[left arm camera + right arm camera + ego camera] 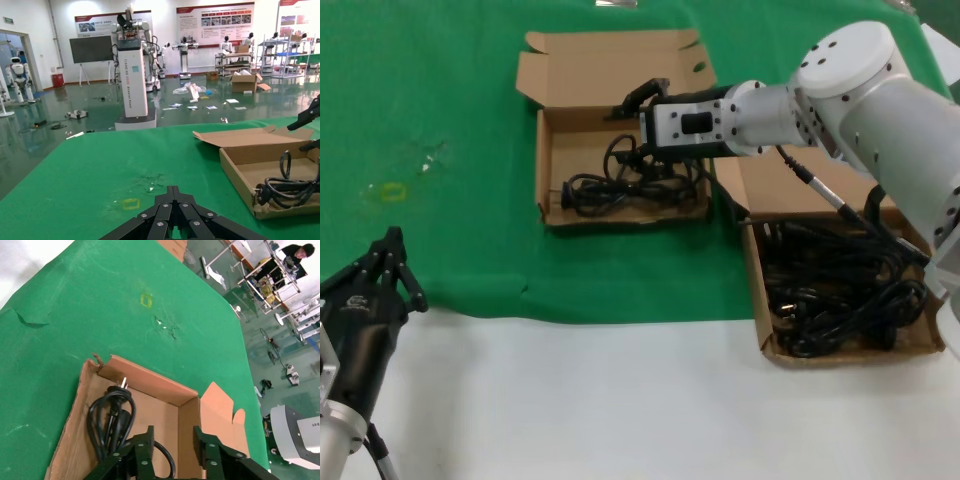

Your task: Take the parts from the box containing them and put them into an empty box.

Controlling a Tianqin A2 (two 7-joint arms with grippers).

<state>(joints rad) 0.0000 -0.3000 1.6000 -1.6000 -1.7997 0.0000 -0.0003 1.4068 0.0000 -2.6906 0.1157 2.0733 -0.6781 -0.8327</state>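
**On green cloth: two cord boxes, right arm over the left one**

Cords (840, 290): thin black rubber leads in loops, heaped thick in the right box (765, 330), which sits half on the green cloth (450, 120) and half on the white table (620, 400). Its contents are tangled and fill most of the floor.

Left box (546, 160): open cardboard tray with its flaps folded back, wholly on the cloth. It holds a few cords (620, 190) along its near side; the right wrist view shows one coiled lead (110, 415) with a moulded plug and metal prongs, lying toward one wall.

Right gripper (645, 98): reaches across from the right, above the far part of the left box. Fingers (142, 445) slightly apart, nothing between them; bare cardboard floor shows in the gap.

Left gripper (388, 250): parked low at the near left, over the cloth's front edge, fingers drawn together to a point.

Obstructions: the right arm's body spans the gap between the boxes and covers the right box's far end.

Open room: broad bare cloth left of the left box; a yellow mark (392, 191) lies there. White table near side.
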